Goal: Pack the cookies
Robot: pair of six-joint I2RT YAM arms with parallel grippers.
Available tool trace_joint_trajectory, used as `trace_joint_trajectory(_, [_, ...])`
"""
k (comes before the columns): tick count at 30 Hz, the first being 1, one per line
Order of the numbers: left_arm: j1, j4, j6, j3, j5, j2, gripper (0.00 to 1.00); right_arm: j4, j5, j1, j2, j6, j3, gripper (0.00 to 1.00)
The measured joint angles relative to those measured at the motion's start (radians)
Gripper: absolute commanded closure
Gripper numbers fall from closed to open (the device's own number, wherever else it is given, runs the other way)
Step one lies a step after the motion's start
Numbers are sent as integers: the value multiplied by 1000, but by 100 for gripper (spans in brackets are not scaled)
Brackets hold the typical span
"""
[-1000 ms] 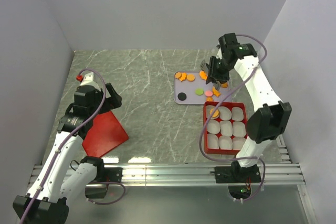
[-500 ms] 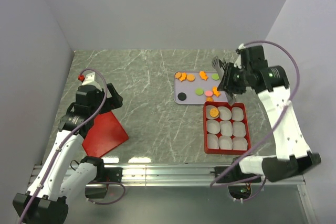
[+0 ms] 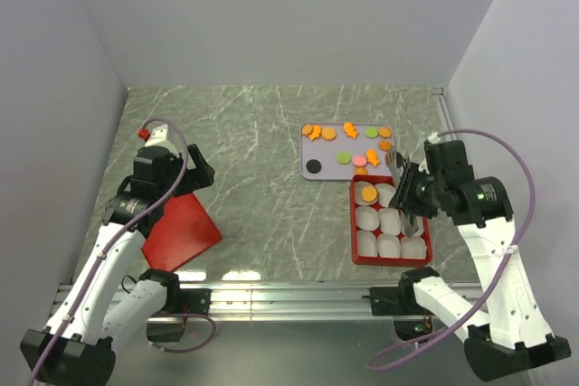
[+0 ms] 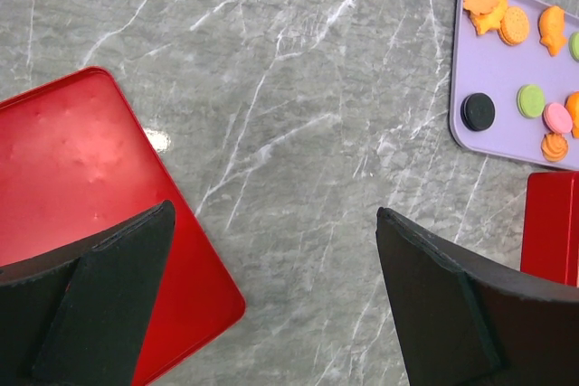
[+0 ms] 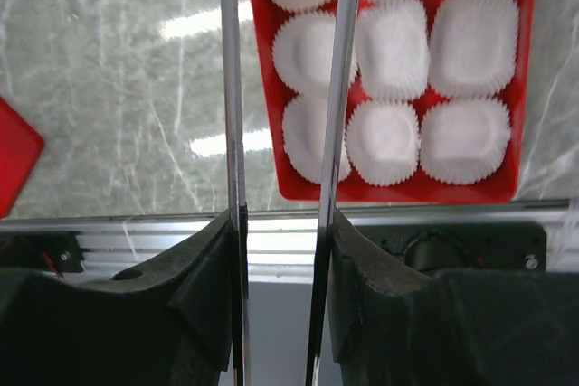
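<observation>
The cookies lie on a lavender tray (image 3: 326, 146): orange ones (image 3: 317, 132), a black one (image 3: 314, 166), two green ones (image 3: 344, 157) and a pink one (image 3: 359, 161). One orange cookie (image 3: 368, 193) sits in the far-left paper cup of the red box (image 3: 355, 223). My right gripper (image 3: 403, 194) hovers over the box with its thin metal fingers (image 5: 339, 88) apart and empty. My left gripper (image 3: 187, 174) is open and empty above the table beside the red lid (image 3: 181, 228). The left wrist view shows the black cookie (image 4: 478, 111) and the tray (image 4: 493, 137).
The red box holds nine white paper cups (image 5: 472, 42). An aluminium rail (image 3: 289, 296) runs along the near edge of the table. Grey walls stand on the left, back and right. The red lid (image 4: 81, 178) lies flat under my left fingers.
My right arm has swung from above the tray toward the near side and now hangs over the red box. The left arm has not moved.
</observation>
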Motion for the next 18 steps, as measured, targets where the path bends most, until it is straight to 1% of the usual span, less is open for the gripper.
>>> trace_joint_trajectory(8, [-29,-1,0,0,-11,-1,1,-7,-10,0,-19,64,-142,49])
trace_joint_trajectory(13, [-49,-2,-1,0,-22,-8,1,8,10,-4,-5,80,-187,48])
trace_joint_trajectory(18, [-67,-3,-1,0,-35,-16,1,56,15,-20,29,80,-240,48])
